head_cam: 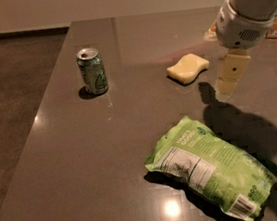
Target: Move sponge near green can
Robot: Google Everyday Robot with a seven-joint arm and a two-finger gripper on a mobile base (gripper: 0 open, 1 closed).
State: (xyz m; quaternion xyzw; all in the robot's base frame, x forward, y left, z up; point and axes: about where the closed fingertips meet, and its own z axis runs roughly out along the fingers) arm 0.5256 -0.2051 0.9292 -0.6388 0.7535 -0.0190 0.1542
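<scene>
The pale yellow sponge (pixel 188 68) lies flat on the grey table (pixel 131 133), right of centre. The green can (pixel 92 71) stands upright at the left, well apart from the sponge. My gripper (pixel 228 81) hangs from the arm at the upper right, its cream finger pointing down just right of the sponge, a short gap away and a little above the table. It holds nothing that I can see.
A large light-green snack bag (pixel 211 171) lies flat at the front right. An orange-and-white packet (pixel 275 25) sits at the far right edge, partly behind the arm. The table's left edge drops to a dark floor (pixel 11 98).
</scene>
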